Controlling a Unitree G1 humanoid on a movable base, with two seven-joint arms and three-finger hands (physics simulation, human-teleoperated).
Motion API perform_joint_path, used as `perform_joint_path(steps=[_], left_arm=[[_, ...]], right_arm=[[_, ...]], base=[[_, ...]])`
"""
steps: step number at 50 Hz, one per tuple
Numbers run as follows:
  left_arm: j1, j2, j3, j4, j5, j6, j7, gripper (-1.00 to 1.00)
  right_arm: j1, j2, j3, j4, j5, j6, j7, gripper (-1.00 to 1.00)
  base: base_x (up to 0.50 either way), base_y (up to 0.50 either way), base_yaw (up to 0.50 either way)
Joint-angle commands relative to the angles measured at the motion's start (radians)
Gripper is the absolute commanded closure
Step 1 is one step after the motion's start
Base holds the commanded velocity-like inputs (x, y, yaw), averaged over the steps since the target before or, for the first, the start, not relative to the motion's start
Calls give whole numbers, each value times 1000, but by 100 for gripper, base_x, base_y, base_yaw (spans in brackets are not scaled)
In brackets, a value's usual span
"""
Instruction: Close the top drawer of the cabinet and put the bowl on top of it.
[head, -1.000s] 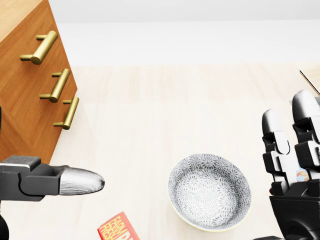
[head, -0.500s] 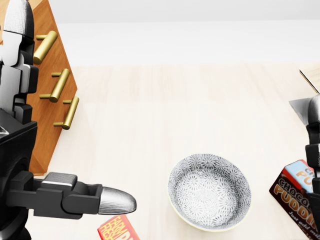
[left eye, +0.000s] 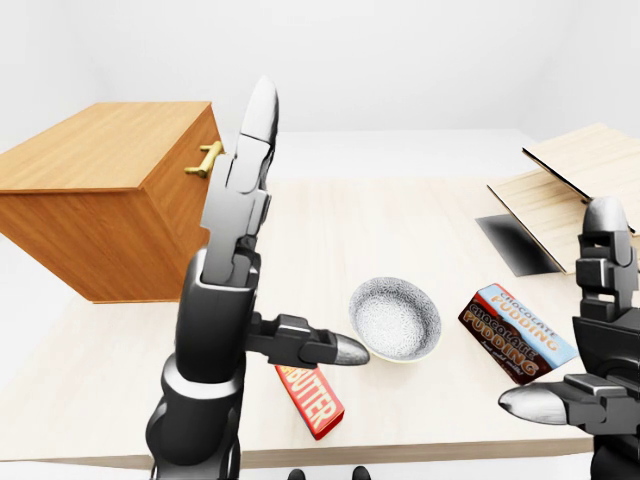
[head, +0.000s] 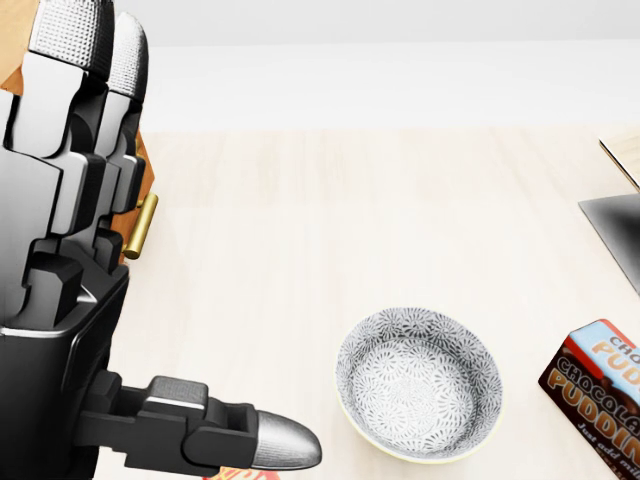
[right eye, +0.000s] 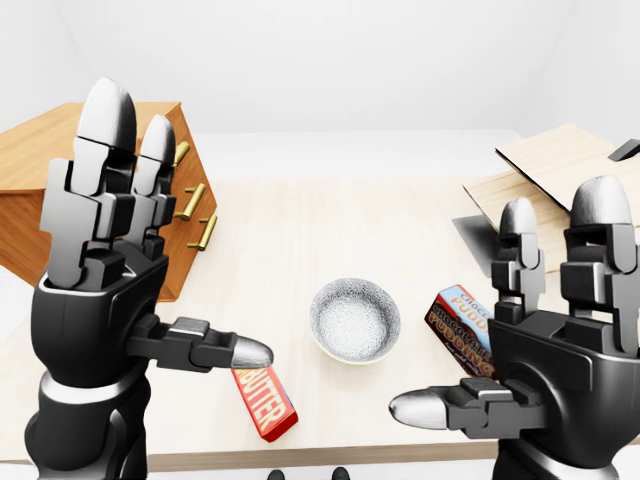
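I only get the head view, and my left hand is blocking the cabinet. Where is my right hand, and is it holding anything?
Observer: The right hand stands upright at the lower right of the right-eye view, fingers open, holding nothing.
Operator: And the cabinet's drawers?
Observer: Three gold handles show on the cabinet face, just right of your left hand. I cannot tell whether the top drawer is shut.
Operator: Anything under my thumb?
Observer: A red butter box lies flat, lower left of the bowl and apart from it.

One bowl (left eye: 395, 318), one cabinet (left eye: 100, 190), one butter box (left eye: 312, 398), one pudding box (left eye: 518, 332).
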Motion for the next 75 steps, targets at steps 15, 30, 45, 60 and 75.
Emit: perform_joint_path(steps=[15,30,45,60,75], left_arm=[[101,-21,-272,-13,364,0,-98,-100],[147,-52,-383,76,560,0,-120,-100],[188,-56,-443,208,640,0,-46,-100],[170,-94,-454,311,740,0,18,-100],[105,-144,-396,471,805,0,63,-100]], right_arm=[[-39,4,-70,-3,34,0,0,-100],[-45,-10,-100,-3,67,0,-12,-100],[-25,-31,-96,-3,92,0,-32,-100],[-27,-24,-102,-3,92,0,-22,-100],[-23,-23,-91,-3,84,0,-21,-100]], base=[[0,0,0],[0,0,0],[0,0,0],[0,0,0],[0,0,0]])
